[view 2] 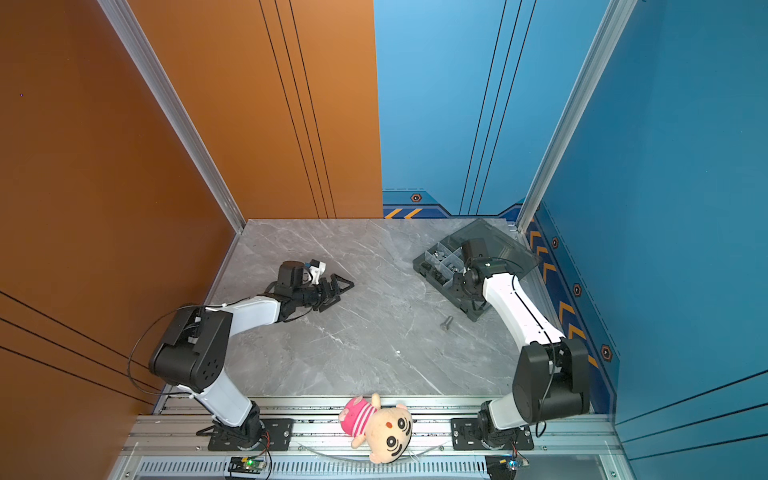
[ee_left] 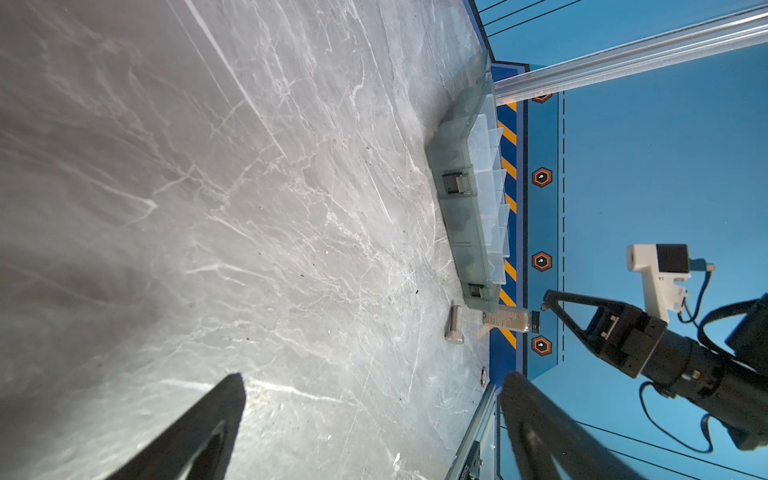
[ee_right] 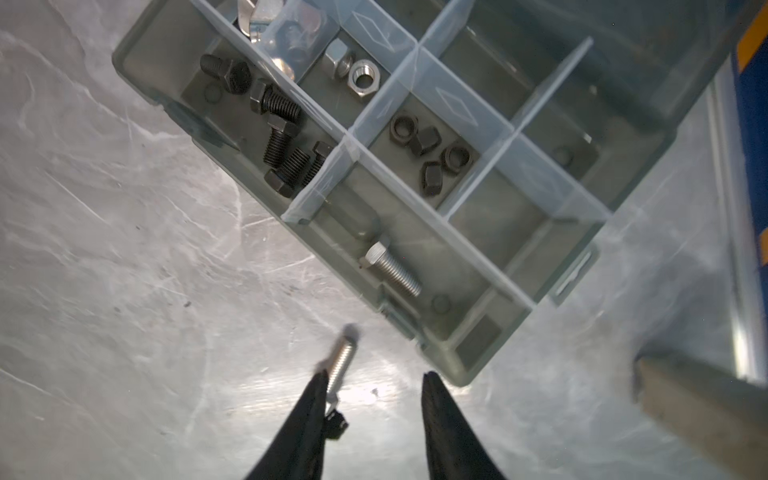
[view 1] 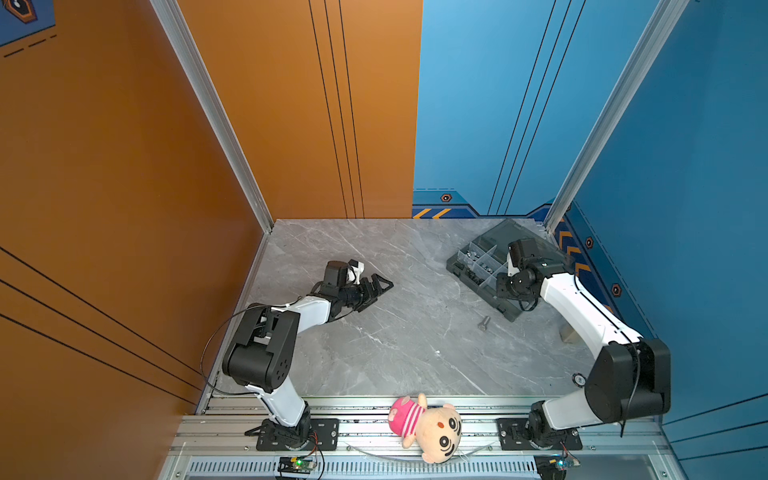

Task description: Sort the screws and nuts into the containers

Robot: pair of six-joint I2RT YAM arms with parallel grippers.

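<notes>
The grey organizer box (view 1: pixel 509 313) (ee_right: pixel 459 368) stands open at the back right; its compartments are the containers. In separate compartments lie several black screws (ee_right: pixel 278 137), silver nuts (ee_right: pixel 362 77), dark nuts (ee_right: pixel 428 153) and one silver screw (ee_right: pixel 390 270). A larger silver screw (view 1: pixel 483 323) (ee_left: pixel 454 324) lies on the table by the box's near corner, just past one fingertip in the right wrist view. My right gripper (ee_right: pixel 374 378) (ee_left: pixel 547 300) hovers above that end of the box, open and holding nothing. My left gripper (view 1: pixel 384 286) (ee_left: pixel 376 378) rests low at mid-left, open and holding nothing.
The box's lid (view 1: pixel 503 232) leans back toward the blue wall. A beige jar (ee_left: pixel 507 320) with a black cap stands upright beside the box's near end, by the right wall. A plush doll (view 1: pixel 428 428) lies on the front rail between the arm bases.
</notes>
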